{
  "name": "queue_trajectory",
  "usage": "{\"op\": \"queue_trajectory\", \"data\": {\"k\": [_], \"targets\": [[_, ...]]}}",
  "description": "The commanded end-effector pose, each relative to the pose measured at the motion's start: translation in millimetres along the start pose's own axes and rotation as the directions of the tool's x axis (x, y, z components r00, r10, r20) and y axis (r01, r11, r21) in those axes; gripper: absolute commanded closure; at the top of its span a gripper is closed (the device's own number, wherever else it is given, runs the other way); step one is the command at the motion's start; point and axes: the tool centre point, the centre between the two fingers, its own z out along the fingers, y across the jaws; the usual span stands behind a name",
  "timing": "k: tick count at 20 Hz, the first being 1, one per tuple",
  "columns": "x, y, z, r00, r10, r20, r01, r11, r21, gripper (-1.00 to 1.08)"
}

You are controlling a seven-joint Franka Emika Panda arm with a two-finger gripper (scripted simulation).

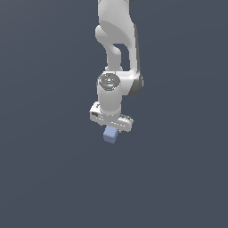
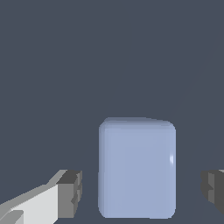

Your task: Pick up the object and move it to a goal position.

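Note:
The pale blue cube (image 1: 110, 134) sits just under the white gripper hand in the exterior view, partly covered by it. In the wrist view the cube (image 2: 137, 168) is large and close, and it stands between the two dark finger pads (image 2: 72, 194). My gripper (image 2: 141, 192) is open around the cube, with a visible gap between the cube and the pad on each side. In the exterior view the gripper (image 1: 111, 129) points down over the cube and its fingers are mostly hidden by the hand.
The white arm (image 1: 116, 40) reaches down from the top of the exterior view. All around is a plain dark grey-blue surface. No goal marker shows in either view.

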Motion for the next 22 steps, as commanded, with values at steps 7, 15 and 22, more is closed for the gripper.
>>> {"op": "queue_trajectory", "data": {"k": [7, 15, 22], "targets": [[-1.2, 0.7, 38.2, 1.0, 0.004, 0.001, -0.004, 1.0, -0.001, -0.92], [-0.3, 0.5, 42.6, 1.0, 0.005, 0.001, -0.005, 1.0, 0.0, 1.08], [-0.3, -0.2, 41.8, 1.0, 0.004, 0.0, -0.004, 1.0, 0.0, 1.08]]}}
